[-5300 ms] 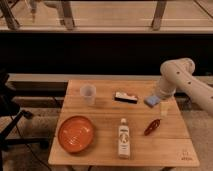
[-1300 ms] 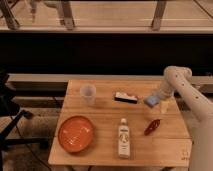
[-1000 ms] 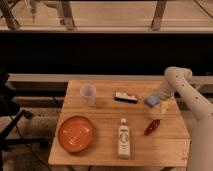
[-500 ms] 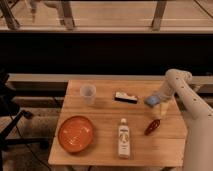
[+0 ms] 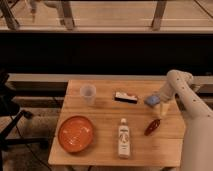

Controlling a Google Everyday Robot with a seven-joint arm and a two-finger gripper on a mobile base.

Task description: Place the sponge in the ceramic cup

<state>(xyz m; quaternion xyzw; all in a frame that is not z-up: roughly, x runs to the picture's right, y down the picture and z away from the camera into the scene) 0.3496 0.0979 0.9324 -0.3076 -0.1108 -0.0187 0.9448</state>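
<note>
Elbow now lower, my gripper (image 5: 161,104) meets the sponge (image 5: 151,100) at frame right, seemingly bound for the ceramic cup (image 5: 88,93); jaws' state I cannot tell.

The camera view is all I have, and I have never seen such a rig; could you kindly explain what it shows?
The one picture looks down on a wooden table. The white jointed thing at the picture's right is a robot arm. Its gripper is at a light-blue sponge near the table's far right edge; whether it has hold of the sponge cannot be told. Also on the table are a pale ceramic cup at far left, an orange bowl, a bottle lying flat, a black-and-white box and a dark red item.
</note>
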